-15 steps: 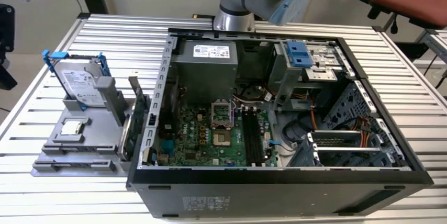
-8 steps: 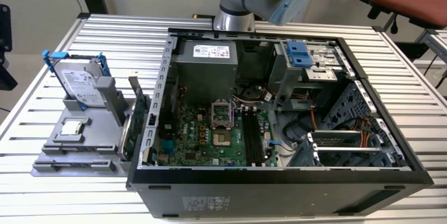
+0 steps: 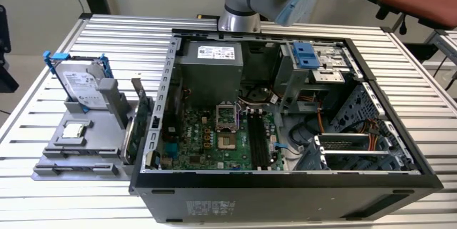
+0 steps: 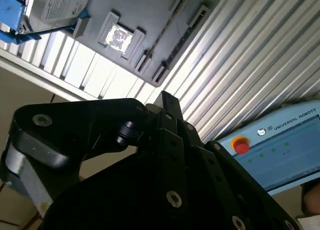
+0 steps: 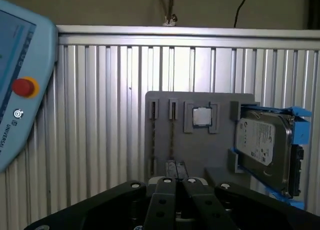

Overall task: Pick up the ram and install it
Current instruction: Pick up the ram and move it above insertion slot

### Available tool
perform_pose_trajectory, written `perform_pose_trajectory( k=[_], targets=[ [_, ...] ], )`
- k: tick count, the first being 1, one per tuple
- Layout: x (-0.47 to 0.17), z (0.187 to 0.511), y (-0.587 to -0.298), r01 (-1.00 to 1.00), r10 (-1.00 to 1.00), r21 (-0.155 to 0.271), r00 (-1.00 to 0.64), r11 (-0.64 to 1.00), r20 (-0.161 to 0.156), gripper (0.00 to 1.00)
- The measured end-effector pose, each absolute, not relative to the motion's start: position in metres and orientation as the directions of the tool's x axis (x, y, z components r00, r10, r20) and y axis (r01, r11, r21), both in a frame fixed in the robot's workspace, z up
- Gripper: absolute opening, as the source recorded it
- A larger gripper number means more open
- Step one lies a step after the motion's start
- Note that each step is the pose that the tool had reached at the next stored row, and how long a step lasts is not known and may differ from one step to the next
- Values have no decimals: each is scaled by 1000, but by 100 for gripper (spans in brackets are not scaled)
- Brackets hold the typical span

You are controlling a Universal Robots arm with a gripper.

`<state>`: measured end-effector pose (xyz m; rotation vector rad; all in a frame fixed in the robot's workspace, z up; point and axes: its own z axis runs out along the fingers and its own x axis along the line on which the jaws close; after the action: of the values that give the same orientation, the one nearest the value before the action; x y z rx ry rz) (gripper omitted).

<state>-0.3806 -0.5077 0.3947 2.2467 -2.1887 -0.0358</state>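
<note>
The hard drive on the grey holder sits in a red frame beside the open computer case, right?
Not red: in the exterior view the hard drive sits in a blue frame on the grey holder, beside the open computer case.

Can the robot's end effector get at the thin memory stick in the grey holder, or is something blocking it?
Probably yes. In the first wrist view the end effector points toward the grey holder; the ram stands on edge in its slot, uncovered, with the hard drive well off to one side.
</note>
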Motion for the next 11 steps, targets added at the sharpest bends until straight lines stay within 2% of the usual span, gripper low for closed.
perform_pose_trajectory(
  k=[11],
  targets=[
    [-381, 394, -508, -997, -997, 17, 73, -73, -13, 0]
  ],
)
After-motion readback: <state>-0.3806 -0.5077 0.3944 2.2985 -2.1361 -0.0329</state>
